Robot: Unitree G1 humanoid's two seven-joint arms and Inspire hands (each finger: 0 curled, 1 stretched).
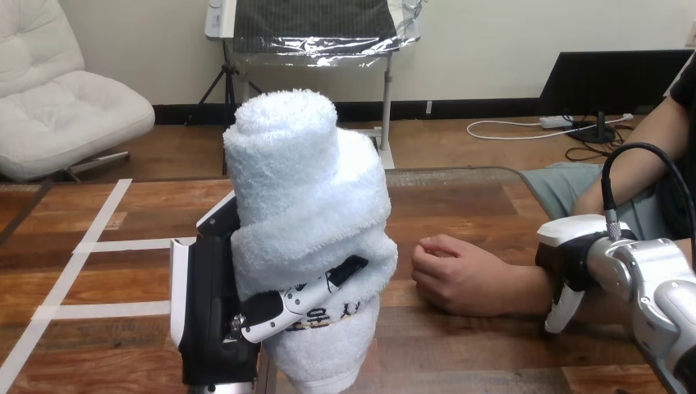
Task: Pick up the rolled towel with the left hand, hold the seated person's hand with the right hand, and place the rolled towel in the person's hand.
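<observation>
clamping the rolled towel [305, 189] upright, our left hand [209, 320] sits low at the near edge of the view, its black-and-white fingers [287, 305] curled across the front of the roll's lower part. the towel is pale, nearly white, and rises tall out of that grip, its coiled end on top; we cannot tell whether its lower end touches the table. it blocks our sight of much of the table's middle. to the towel's right, apart from it, the person's hand [460, 275] rests on the wood, loosely curled, knuckles toward the towel. our right hand [570, 267] lies over the person's wrist just behind that hand, with a white-shelled finger or thumb hooked down the wrist's near side, so it is closed round the wrist. its silver forearm comes in from the lower right. the table [460, 205] is brown wooden planks, and strips of white tape [90, 246] cross it at the left.
</observation>
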